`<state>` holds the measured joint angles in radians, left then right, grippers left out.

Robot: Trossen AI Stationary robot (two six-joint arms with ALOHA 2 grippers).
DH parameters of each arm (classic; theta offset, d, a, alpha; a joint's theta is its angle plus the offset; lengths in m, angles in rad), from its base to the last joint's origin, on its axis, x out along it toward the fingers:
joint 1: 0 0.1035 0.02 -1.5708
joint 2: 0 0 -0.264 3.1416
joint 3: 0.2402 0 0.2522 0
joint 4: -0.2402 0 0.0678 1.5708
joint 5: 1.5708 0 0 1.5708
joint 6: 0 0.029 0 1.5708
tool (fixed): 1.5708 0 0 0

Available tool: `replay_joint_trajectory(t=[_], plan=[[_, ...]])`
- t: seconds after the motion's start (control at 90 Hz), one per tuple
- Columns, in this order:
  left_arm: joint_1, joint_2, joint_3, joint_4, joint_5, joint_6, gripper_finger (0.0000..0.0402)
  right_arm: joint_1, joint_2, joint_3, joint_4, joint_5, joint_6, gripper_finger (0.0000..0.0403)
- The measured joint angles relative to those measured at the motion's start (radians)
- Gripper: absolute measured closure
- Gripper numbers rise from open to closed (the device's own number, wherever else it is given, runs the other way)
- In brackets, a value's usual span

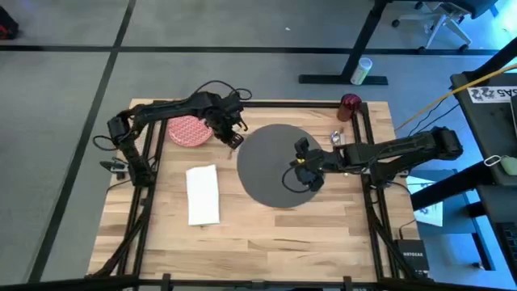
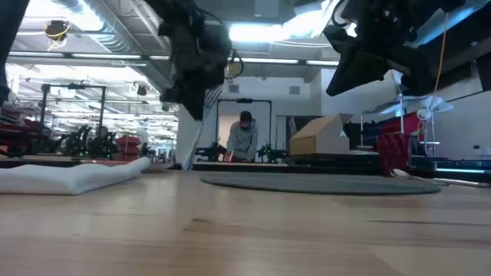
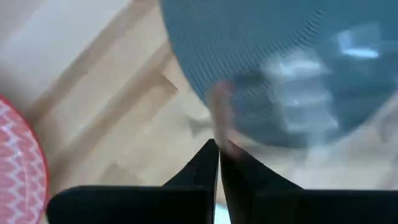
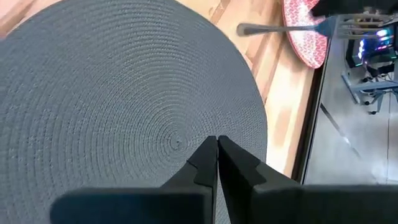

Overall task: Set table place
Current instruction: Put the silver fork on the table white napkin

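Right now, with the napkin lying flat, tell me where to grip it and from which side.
Probably best: pinch the napkin from above at its long edge facing the mat. It lies flat on the table as a folded rectangle, and in the low view that side seems slightly lifted, with bare wood beside it. The left gripper, nearer, is shut on a fork.

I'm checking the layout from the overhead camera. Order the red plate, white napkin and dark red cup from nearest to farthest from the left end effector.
Seen from above, from the left end effector:
1. Red plate, just beside it toward the table's left edge.
2. White napkin, lower in the picture, on bare wood.
3. Dark red cup, across the grey mat at the far right corner.
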<state>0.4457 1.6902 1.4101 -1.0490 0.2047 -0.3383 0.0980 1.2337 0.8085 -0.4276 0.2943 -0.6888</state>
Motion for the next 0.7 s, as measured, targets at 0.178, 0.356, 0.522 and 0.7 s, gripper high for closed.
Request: replay_joint_trajectory(t=[0.178,0.356,0.522,0.7], plan=[[-0.087,-0.092,0.000,-0.071,0.002,-0.041,0.0401,0.000,0.000,0.000,-0.003,0.000,0.000,0.0403],[-0.187,-0.128,0.000,-0.073,-0.085,-0.101,0.0401,0.000,0.000,0.000,0.004,0.000,0.000,0.0403],[-0.220,-0.079,0.000,0.014,-0.193,-0.077,0.0399,0.000,0.000,0.000,0.016,0.000,0.000,0.0403],[-0.194,0.003,0.000,0.101,-0.198,-0.051,0.0383,0.000,0.000,0.000,0.014,-0.030,0.002,0.0403]])
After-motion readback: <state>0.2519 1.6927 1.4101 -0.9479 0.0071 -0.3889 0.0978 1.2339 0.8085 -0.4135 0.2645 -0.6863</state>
